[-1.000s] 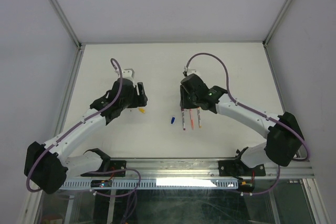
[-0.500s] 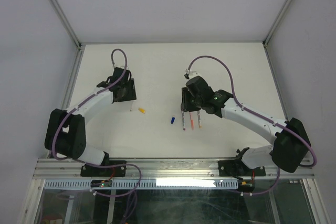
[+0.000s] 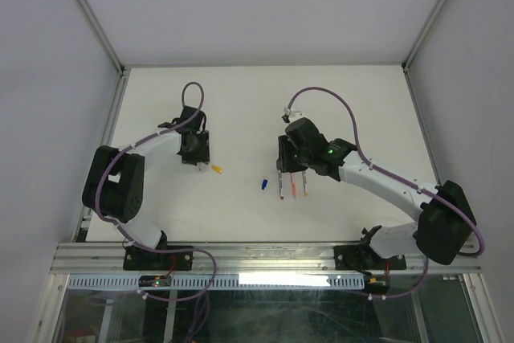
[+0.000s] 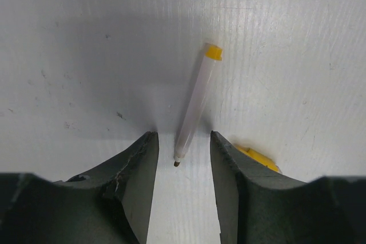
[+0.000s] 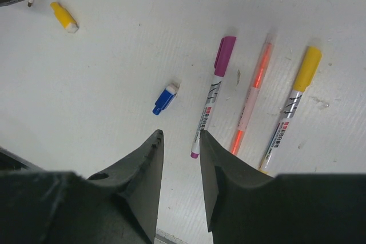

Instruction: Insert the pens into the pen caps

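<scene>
On the desk [image 4: 74,55], your left jaws are standing partly open, straddling the tip of a yellow-ended pen [image 4: 194,107] without gripping it (yellow cap [image 4: 258,159] lying just beside), likely lining up a pickup. Your right jaws are hovering narrowly parted, empty, over three pens [image 5: 251,95].

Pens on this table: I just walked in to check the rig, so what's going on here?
The left gripper has its open jaws around the writing tip of an uncapped yellow-ended pen lying on the table, not yet clamping it; a yellow cap lies just beside one finger. The right gripper hovers, jaws apart and empty, over three other pens lying side by side, with a loose blue cap next to them.
</scene>
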`<control>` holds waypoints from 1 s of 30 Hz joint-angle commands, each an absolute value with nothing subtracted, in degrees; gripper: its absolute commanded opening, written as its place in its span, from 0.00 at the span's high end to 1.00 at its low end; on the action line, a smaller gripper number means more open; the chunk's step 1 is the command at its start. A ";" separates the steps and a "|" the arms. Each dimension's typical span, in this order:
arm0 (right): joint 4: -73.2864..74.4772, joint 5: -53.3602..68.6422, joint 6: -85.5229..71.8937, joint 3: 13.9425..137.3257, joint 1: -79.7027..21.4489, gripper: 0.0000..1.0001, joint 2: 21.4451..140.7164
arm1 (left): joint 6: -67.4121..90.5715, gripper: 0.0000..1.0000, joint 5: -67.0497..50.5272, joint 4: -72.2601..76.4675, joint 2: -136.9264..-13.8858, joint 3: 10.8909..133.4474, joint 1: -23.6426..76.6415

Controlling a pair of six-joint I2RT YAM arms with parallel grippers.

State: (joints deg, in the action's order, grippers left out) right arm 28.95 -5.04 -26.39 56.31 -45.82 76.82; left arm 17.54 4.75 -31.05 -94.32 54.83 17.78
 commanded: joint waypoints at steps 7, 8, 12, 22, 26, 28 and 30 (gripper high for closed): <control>26.28 -4.10 -25.05 56.60 -45.40 0.66 74.93 | 15.44 0.69 3.78 -31.55 -96.80 58.02 17.75; 26.31 -4.19 -24.97 56.57 -45.31 0.66 74.89 | 15.40 0.72 3.56 -31.60 -96.85 57.90 17.75; 26.36 -4.69 -24.83 56.62 -45.28 0.66 74.79 | 15.12 0.80 2.89 -31.56 -96.61 57.44 17.75; 25.62 -5.24 -25.46 56.61 -45.05 0.67 72.79 | 13.65 0.93 -0.37 -31.25 -93.54 56.79 17.92; 20.32 -2.45 -24.16 54.83 -45.03 0.67 69.98 | 11.38 0.94 -4.23 -31.21 -87.45 56.37 18.18; 15.35 -0.15 -22.92 52.71 -45.00 0.66 67.81 | 10.11 0.94 -7.34 -31.19 -83.84 56.26 18.42; 8.99 1.16 -22.22 49.97 -45.05 0.65 65.63 | 9.17 0.94 -9.91 -31.12 -79.79 56.16 18.83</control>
